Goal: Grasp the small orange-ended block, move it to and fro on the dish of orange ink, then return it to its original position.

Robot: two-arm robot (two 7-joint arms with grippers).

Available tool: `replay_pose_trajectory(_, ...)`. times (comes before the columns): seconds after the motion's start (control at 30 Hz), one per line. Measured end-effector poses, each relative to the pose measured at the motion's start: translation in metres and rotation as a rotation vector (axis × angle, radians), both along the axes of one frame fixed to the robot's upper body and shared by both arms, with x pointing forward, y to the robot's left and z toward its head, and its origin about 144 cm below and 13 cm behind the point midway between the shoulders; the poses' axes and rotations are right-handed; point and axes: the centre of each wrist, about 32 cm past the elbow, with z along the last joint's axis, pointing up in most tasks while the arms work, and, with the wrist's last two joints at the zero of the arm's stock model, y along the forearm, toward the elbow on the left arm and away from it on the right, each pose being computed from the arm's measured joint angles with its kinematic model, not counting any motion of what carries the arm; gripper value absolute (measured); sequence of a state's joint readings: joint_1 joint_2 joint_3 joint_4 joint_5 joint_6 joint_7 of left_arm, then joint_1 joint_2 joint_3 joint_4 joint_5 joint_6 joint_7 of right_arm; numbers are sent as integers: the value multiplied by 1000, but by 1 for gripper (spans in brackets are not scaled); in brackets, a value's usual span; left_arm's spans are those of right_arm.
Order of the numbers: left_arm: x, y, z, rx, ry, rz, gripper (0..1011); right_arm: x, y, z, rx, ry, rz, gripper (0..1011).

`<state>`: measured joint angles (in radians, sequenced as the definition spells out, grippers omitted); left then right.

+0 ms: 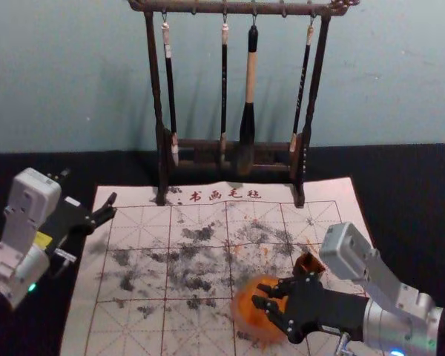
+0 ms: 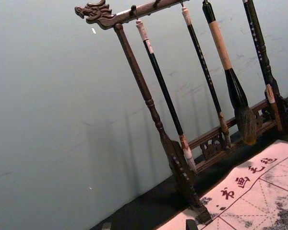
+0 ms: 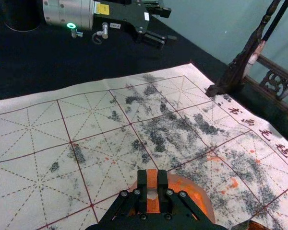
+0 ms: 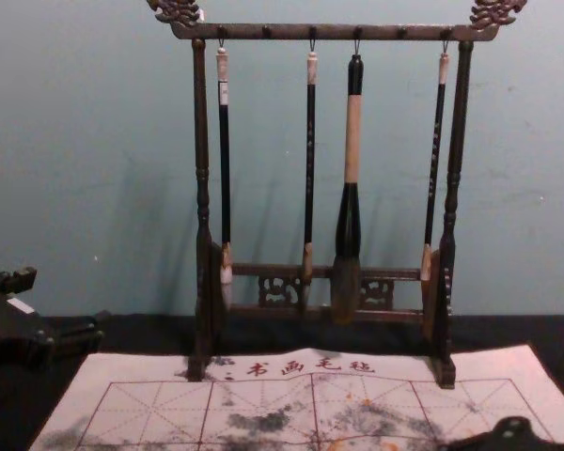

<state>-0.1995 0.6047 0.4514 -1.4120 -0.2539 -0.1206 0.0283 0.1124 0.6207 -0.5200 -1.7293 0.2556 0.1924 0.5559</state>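
The small, squared block with an orange end (image 3: 152,178) is between the two black fingers of the right gripper (image 1: 258,295), over the round, translucent dish of orange ink (image 1: 242,317). The claw is parted only by the block's width, grasping it from both sides. In the right wrist view the block's long axis runs along the fingers, its orange end toward their tips; whether it touches the ink I cannot tell.

A dark brown vessel with an orange-brown inside (image 1: 308,264) stands just beside that gripper, tight on the far side. Toward the robot's left, the white, red-gridded, ink-stained mat (image 1: 133,334) leaves more room. The dark wooden brush rack (image 1: 230,8) rises at the mat's far edge. The left gripper (image 1: 113,205) hangs by the mat's left edge, fingers spread.
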Motion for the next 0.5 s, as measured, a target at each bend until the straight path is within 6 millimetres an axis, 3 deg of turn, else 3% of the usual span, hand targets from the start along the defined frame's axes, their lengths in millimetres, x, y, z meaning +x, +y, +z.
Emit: replay_pose_trajectory(0.5,0,0,0,0,0,0,1001,10,3,-2,-19,6,-5,82)
